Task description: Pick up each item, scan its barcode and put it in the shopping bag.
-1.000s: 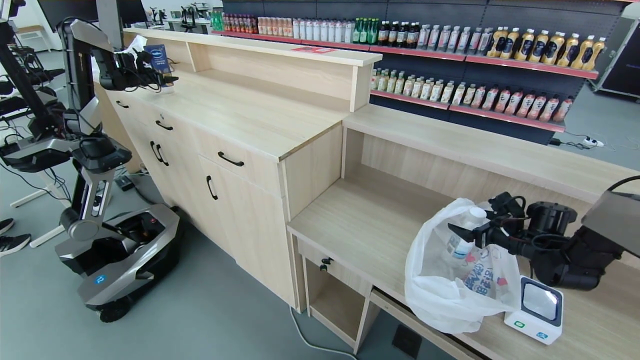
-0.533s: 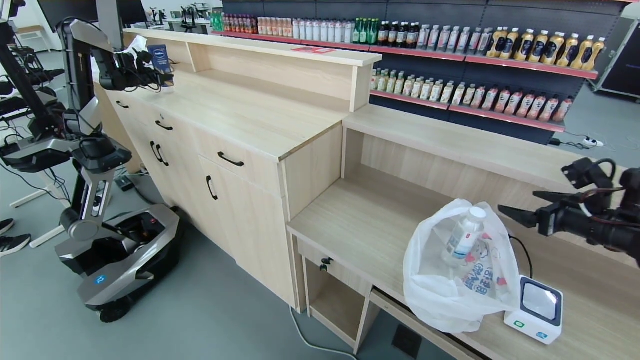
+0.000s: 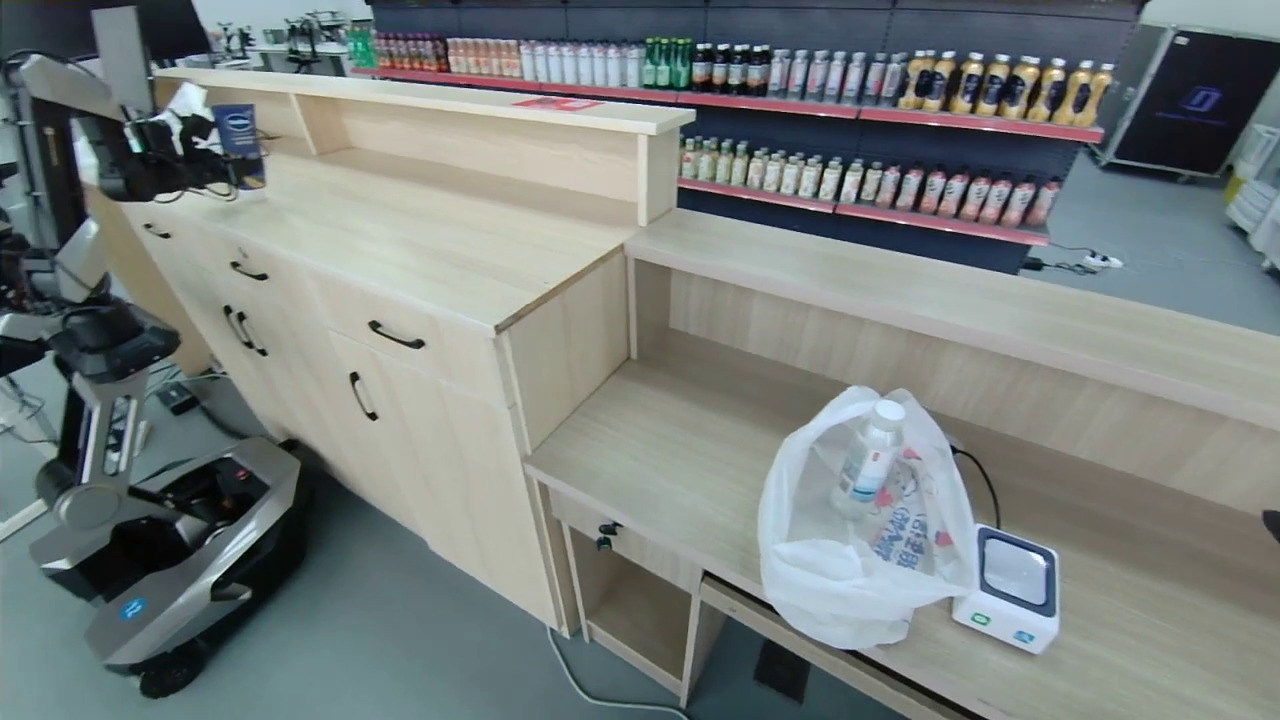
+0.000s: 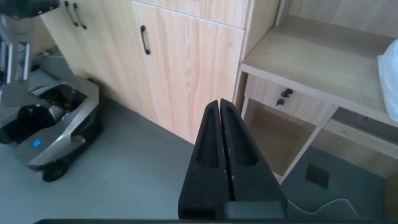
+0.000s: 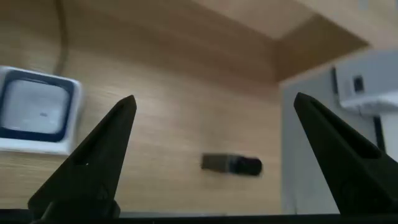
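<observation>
Hanging over the bare wooden counter (image 3: 1150, 600), to the right of the barcode scanner (image 3: 1010, 588): the right gripper (image 5: 211, 155), released, jaws spread wide with nothing between them. Probably kept open for lack of any item to carry. Below it, lying flat on the wood, a small dark object (image 5: 231, 164) of a kind too unclear to tell.

Parked low over the grey floor (image 4: 124, 174), near the cabinet doors (image 4: 186, 62): the left gripper (image 4: 219, 106), clenched on nothing, fingers pressed flat together. Likely tucked aside, well apart from the work on the right.

Slumped at the near edge of the counter, just beside the scanner's left side and seemingly touching it: the white shopping bag (image 3: 860, 560), mouth open upward. Presumably set that close to give a scanned item a short way in.

Standing inside the bag, white cap up and tilted a little toward the far right, propped by the plastic: one bottle (image 3: 868, 458).

Judged as under way: one item bagged, any others yet to be picked, scanned and dropped in.
</observation>
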### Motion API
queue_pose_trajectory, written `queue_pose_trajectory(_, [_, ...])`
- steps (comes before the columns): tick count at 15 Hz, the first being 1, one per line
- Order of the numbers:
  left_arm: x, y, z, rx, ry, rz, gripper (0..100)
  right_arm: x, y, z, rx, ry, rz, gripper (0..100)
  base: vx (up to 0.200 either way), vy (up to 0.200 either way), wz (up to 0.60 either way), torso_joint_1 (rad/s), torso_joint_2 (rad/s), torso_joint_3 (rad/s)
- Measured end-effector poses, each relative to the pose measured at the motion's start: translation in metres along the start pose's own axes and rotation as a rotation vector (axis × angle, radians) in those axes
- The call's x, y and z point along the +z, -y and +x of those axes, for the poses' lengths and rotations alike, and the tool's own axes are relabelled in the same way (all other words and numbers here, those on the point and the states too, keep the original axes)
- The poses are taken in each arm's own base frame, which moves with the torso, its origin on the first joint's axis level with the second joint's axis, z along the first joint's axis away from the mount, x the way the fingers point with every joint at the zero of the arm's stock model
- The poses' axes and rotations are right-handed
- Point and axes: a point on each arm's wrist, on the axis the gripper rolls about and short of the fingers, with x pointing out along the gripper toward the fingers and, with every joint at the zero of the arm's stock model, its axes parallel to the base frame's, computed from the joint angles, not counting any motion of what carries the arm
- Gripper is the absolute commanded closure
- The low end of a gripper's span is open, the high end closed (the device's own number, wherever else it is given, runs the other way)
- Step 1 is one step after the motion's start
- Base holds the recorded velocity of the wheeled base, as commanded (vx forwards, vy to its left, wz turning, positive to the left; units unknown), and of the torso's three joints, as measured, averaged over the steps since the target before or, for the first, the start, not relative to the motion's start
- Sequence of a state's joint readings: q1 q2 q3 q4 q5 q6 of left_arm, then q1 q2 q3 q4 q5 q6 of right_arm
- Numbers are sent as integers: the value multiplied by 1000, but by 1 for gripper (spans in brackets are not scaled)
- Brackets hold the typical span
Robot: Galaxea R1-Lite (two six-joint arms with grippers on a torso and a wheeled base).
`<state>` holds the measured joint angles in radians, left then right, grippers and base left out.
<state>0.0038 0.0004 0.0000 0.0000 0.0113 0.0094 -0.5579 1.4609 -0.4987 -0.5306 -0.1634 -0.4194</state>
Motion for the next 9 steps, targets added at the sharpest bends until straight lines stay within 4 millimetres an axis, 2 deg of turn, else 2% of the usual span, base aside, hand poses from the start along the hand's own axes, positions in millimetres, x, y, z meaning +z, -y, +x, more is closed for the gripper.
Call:
queue_pose_trajectory(1, [0, 0, 0, 0, 0, 0, 100, -8, 3, 0, -95, -102, 21, 0, 0, 0, -600, 2, 2, 7])
queue_pose_trajectory(4, [0, 0, 0, 0, 0, 0, 100, -30, -1, 6, -190, -323, 147, 0, 0, 0, 0, 0, 0, 0])
queue_pose_trajectory(7, [0, 0, 0, 0, 0, 0, 100, -39, -10, 24, -170, -375, 259, 0, 0, 0, 0, 0, 0, 0])
queue_pose_trajectory(9, [0, 0, 0, 1, 0, 0, 100, -38, -20, 44, -129, -322, 340, 0, 0, 0, 0, 0, 0, 0])
